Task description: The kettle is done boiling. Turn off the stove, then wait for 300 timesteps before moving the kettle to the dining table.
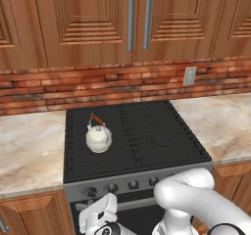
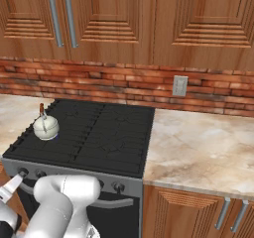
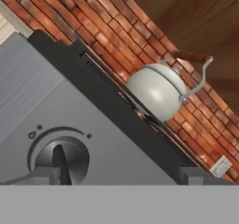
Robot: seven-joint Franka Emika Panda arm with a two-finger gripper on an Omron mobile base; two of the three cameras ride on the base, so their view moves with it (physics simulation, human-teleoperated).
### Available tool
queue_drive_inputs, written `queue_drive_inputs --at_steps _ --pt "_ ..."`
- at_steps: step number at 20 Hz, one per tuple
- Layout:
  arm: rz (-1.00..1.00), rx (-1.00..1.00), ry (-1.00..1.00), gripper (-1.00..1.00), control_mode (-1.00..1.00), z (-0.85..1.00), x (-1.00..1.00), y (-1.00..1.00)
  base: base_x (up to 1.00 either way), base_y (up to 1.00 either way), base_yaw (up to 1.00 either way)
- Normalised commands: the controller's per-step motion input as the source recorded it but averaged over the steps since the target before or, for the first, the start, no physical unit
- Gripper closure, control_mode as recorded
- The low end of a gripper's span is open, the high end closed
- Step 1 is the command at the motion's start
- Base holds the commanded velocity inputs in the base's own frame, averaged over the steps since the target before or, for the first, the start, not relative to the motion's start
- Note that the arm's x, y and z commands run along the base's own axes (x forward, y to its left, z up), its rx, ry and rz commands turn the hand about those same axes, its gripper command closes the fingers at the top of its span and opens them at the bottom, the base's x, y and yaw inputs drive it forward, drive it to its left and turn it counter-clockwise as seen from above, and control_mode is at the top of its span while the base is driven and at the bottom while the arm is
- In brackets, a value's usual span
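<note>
In the left base view you have the kettle (image 1: 98, 137) sitting upright on the stove (image 1: 147, 131), on the grate toward the front-left corner of the cooktop, its thin handle arching up with the reddish wooden piece on top. The row of dark knobs (image 1: 133, 184) runs along the grey front panel below it, and the gripper (image 1: 98, 219) is down in front of that panel near its left end, low against the oven front. In the right base view the kettle (image 2: 46, 127) stands at the left side of the stove (image 2: 99, 133), and the beige marbled table (image 2: 198, 148) stretches off to the right with nothing of the task on it; a white outlet (image 2: 179, 86) is set in the brick wall behind. In the hand view, which is rolled over hard, you are looking straight along the fingers (image 3: 37, 176) at one knob (image 3: 61, 158) on the grey panel, with the kettle (image 3: 156, 90) above and beyond the cooktop edge. The fingers are spread wide, one tip just beside the knob on its left and the other well off to the right, gripping nothing. By my reading you are on the first step, turning off the burner, and the knob is not yet taken. Next you should centre the knob between the fingers, close on its ridge, and twist it to off; the kettle stays put until after the wait.
</note>
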Motion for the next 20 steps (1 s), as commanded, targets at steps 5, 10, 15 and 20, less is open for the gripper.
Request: queue_drive_inputs --at_steps 5,10,15,20 --pt "0.0 0.0 -0.04 -1.0 -1.0 -0.12 0.18 0.19 0.0 0.0 0.0" --pt "0.0 0.0 -0.01 -1.0 -1.0 -0.02 0.06 0.04 0.0 0.0 0.0" --pt "0.0 0.0 -0.01 -1.0 -1.0 -0.08 0.1 0.0 0.0 0.0 0.0" --pt "0.0 0.0 -0.01 -1.0 -1.0 -0.09 0.18 0.0 0.0 0.0 0.0"
